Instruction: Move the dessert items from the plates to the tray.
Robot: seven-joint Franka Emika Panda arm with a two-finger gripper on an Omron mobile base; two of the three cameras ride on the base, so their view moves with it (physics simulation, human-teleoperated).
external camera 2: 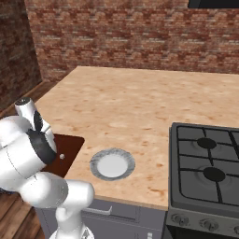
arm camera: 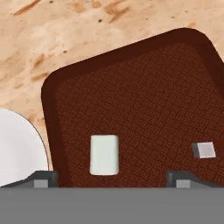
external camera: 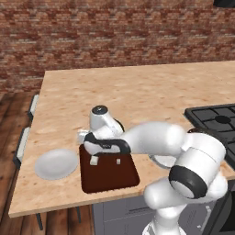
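We see the block (arm camera: pixel 104 154) and the cube (arm camera: pixel 205 150) lying on the tray (arm camera: pixel 144 87). Our gripper (arm camera: pixel 111 179) is open wide above the block, holding nothing.

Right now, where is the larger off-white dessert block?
In the hand view the off-white block lies flat on the dark brown tray, near the tray edge beside the plain plate, with the tiny cube apart from it on the same tray.

Pale wooden counter (external camera: pixel 137 92) – black gas stove (external camera 2: pixel 205 172) with 2 burners; brick wall (external camera 2: pixel 140 37) behind.
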